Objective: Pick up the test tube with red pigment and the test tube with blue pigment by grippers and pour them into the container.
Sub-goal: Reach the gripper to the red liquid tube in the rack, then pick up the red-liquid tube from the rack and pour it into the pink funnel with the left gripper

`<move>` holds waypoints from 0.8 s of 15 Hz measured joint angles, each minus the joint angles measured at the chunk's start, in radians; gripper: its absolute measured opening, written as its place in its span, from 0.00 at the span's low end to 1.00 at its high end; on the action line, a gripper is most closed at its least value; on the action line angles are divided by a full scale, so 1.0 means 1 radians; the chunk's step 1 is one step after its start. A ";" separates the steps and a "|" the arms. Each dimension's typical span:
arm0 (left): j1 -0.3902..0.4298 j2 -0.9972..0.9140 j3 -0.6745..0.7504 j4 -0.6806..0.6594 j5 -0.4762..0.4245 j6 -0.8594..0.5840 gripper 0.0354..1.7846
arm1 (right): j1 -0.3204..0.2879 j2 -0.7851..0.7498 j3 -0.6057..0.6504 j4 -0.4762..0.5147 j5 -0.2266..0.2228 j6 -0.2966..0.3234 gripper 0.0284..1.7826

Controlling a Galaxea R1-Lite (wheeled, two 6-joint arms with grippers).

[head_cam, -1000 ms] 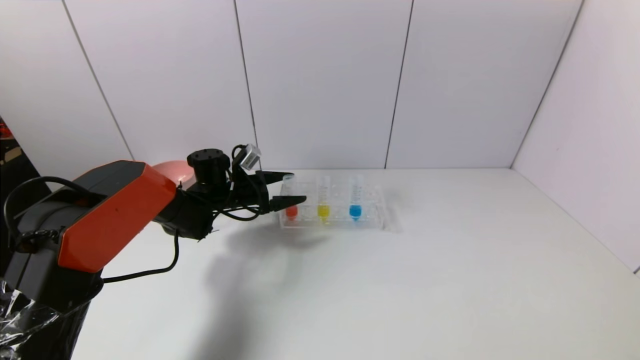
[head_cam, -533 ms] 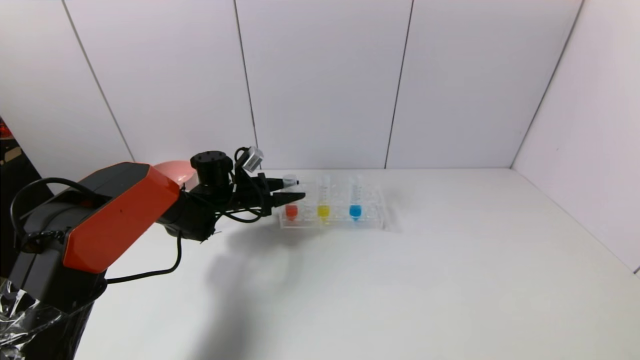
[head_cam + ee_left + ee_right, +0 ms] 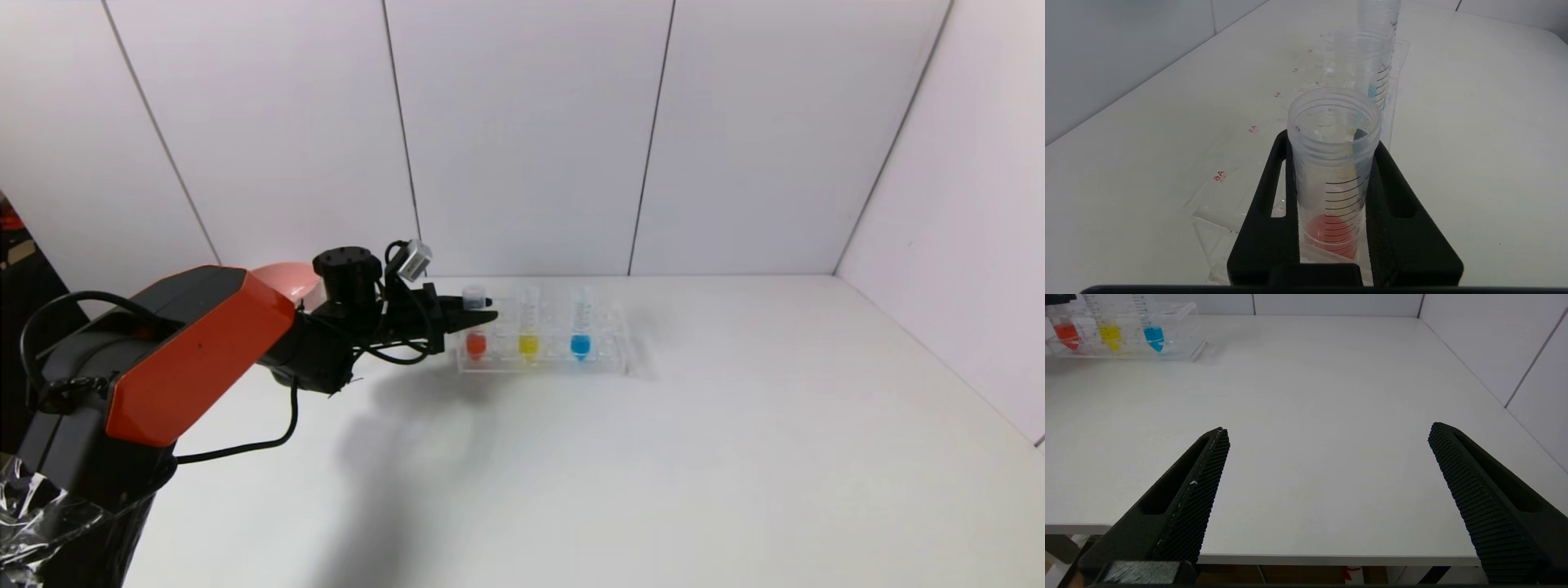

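Note:
The test tube with red pigment (image 3: 475, 343) stands at the left end of a clear tube rack (image 3: 604, 359). My left gripper (image 3: 480, 312) is shut on its upper part. In the left wrist view both black fingers (image 3: 1267, 204) press the sides of the test tube with red pigment (image 3: 1333, 163) just below its open mouth, and its tip is down in the rack. The test tube with blue pigment (image 3: 580, 343) stands at the right of the row, also seen in the right wrist view (image 3: 1153, 335). My right gripper (image 3: 1327, 430) is open and empty over the table's near edge. The container, a pink bowl, is partly in view behind my left arm.
A yellow-liquid tube (image 3: 528, 345) stands between the red and blue ones. The pink bowl (image 3: 286, 278) sits behind my left arm by the back wall. The white table (image 3: 653, 474) runs right to a side wall.
My left gripper's fingers, wide apart around the red tube a second ago, have closed onto it. The tubes and rack have stayed in place.

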 joint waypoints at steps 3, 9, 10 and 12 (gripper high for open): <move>0.000 -0.003 0.000 0.000 0.001 0.000 0.25 | 0.000 0.000 0.000 0.000 0.000 0.000 1.00; 0.002 -0.051 -0.043 0.031 0.004 -0.023 0.25 | 0.000 0.000 0.000 0.000 0.000 0.000 1.00; 0.003 -0.062 -0.045 0.036 0.004 -0.024 0.25 | 0.000 0.000 0.000 0.000 0.000 0.000 1.00; 0.006 -0.085 -0.046 0.050 0.003 -0.024 0.25 | 0.000 0.000 0.000 0.000 0.000 0.000 1.00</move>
